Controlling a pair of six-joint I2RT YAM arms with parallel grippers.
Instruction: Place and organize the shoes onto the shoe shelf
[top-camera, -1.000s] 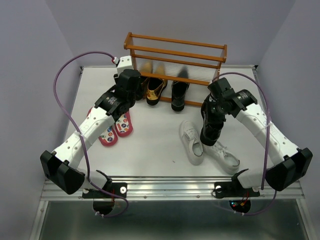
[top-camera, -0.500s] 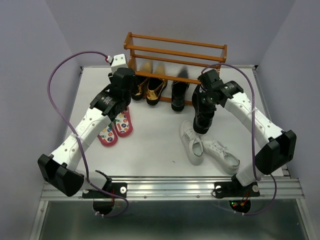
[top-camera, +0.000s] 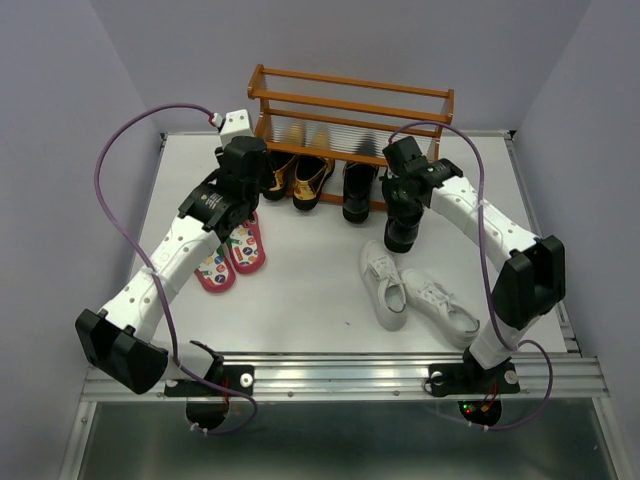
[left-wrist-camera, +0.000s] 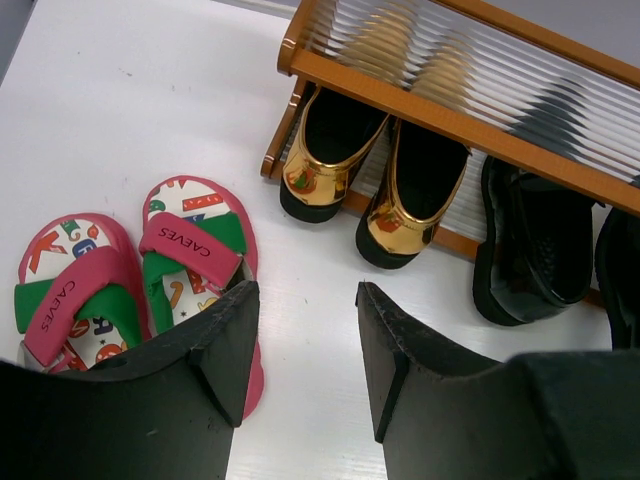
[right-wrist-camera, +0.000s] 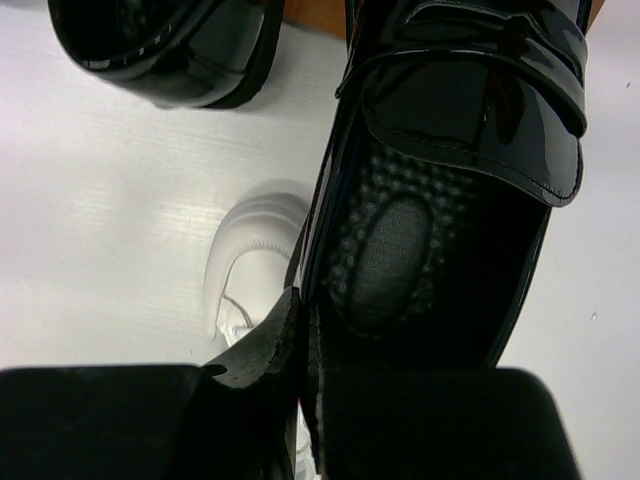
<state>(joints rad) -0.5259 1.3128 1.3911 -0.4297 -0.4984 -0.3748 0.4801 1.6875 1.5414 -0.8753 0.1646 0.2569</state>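
The orange-brown shoe shelf (top-camera: 350, 108) stands at the table's back. Two gold loafers (top-camera: 298, 180) and one glossy black shoe (top-camera: 358, 190) sit with toes under its lower tier. My right gripper (top-camera: 402, 200) is shut on the side wall of the second black shoe (right-wrist-camera: 450, 200), holding it just right of the first black shoe (right-wrist-camera: 170, 45). My left gripper (left-wrist-camera: 305, 340) is open and empty over bare table, between the pink flip-flops (left-wrist-camera: 190, 250) and the gold loafers (left-wrist-camera: 330, 150). Two white sneakers (top-camera: 385, 285) lie at front right.
The flip-flops (top-camera: 232, 258) lie side by side under my left arm. The second sneaker (top-camera: 443, 308) lies near the front edge. One sneaker (right-wrist-camera: 250, 260) is directly below the held shoe. The shelf's upper tier shows no shoes.
My right arm has carried the black shoe back and left, up to the shelf beside its mate. My left gripper has drawn slightly back from the gold loafers.
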